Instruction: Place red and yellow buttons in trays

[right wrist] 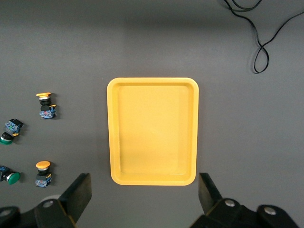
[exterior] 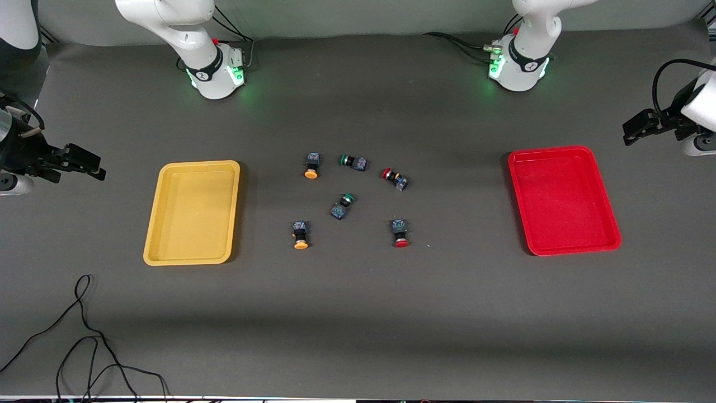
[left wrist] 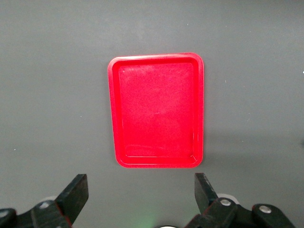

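Two yellow-capped buttons [exterior: 311,167] [exterior: 301,235] and two red-capped buttons [exterior: 394,178] [exterior: 400,233] lie loose on the grey table between the trays. The yellow tray [exterior: 191,211] sits toward the right arm's end with nothing in it. The red tray [exterior: 562,199] toward the left arm's end holds nothing either. My right gripper [exterior: 92,163] hovers open over the table beside the yellow tray [right wrist: 152,128]; its wrist view shows both yellow buttons [right wrist: 44,105] [right wrist: 42,172]. My left gripper [exterior: 632,130] hangs open beside the red tray [left wrist: 156,109], nothing between its fingers [left wrist: 76,190].
Two green-capped buttons [exterior: 353,162] [exterior: 342,206] lie among the red and yellow ones. A black cable [exterior: 84,336] loops on the table near the front camera at the right arm's end. Both arm bases [exterior: 215,70] [exterior: 520,64] stand at the farthest edge.
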{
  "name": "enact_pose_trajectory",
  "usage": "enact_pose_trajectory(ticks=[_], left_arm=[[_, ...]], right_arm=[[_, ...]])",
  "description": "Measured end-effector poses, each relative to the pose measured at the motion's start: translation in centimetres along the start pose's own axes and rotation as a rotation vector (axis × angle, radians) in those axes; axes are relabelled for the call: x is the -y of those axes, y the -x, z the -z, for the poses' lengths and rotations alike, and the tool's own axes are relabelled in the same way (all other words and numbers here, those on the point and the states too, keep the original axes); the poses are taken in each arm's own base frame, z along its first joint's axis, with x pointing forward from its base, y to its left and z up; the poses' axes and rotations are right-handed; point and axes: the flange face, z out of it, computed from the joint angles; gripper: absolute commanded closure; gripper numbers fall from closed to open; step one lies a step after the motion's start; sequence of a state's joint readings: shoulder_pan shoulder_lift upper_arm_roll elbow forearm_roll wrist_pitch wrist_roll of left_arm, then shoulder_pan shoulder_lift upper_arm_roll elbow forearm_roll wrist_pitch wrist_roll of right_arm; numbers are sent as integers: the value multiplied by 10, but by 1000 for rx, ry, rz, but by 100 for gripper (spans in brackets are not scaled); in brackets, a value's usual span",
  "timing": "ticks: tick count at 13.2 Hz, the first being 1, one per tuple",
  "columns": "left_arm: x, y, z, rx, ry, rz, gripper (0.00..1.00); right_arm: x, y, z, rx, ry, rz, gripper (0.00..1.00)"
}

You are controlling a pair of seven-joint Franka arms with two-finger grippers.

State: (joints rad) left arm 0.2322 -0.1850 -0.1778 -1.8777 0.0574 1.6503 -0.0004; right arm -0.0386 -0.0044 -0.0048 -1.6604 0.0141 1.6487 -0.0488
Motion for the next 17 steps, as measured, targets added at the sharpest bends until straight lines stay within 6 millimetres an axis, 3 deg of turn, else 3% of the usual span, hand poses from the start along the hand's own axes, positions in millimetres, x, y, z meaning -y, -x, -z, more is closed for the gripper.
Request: enact_pose_trajectory(ticks=[8, 10, 12, 14, 17], left_arm=[[0, 1, 0, 5, 0, 0, 0], [1, 1, 0, 9, 1, 1, 0], [1, 4, -3, 39, 1, 1, 0], [1, 2, -8, 55, 3, -2, 0], [-8, -12, -27, 111, 10, -28, 0]], right_arm=[[2, 0, -1, 2, 0, 4, 0], [20, 1, -10, 26, -1, 14, 0], [62, 7, -31, 58, 3, -36, 0], [132, 25, -57, 44, 8, -94, 0], [249, 85, -107, 23, 11, -173, 0]])
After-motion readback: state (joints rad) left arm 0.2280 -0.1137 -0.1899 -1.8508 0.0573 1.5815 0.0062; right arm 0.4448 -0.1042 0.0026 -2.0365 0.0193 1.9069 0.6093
